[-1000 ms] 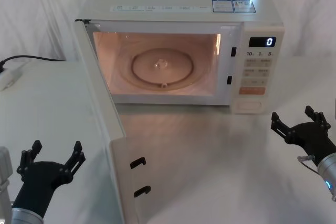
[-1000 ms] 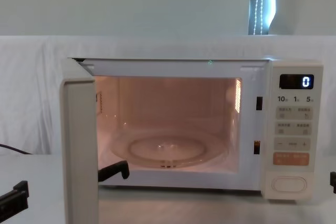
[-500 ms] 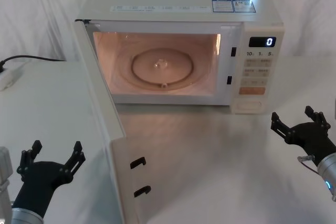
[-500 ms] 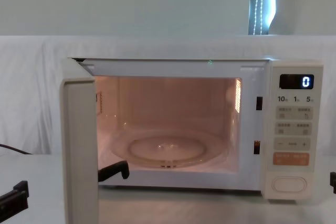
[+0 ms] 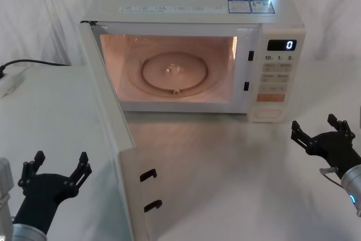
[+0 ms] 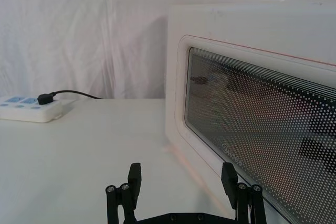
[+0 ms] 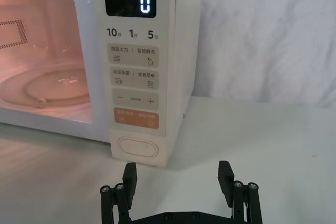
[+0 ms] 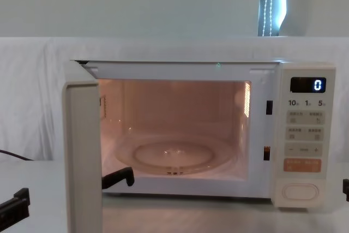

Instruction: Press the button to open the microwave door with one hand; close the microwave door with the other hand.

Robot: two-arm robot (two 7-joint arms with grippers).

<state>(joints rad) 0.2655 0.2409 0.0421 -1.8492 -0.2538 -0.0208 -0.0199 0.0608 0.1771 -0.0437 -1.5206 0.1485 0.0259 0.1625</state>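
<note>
Standing wide open, the microwave door [image 5: 115, 156] shows your button [image 7: 138, 148] press is done. Both the left gripper [image 5: 55, 172] and right gripper [image 5: 319, 130] hover spread and empty; you must close it next.

Plain white desk [image 5: 237, 156], with a white sheet [image 6: 79, 40] hung up behind it, wrinkly and draped all the way across. Above the sheet there's a pale grey wall [image 8: 136, 4] with a bright strip of window [image 8: 271, 4] at the right. A white power strip [image 6: 29, 109] with a black cord [image 6: 73, 94] plugged in sits on the desk at the left.
</note>
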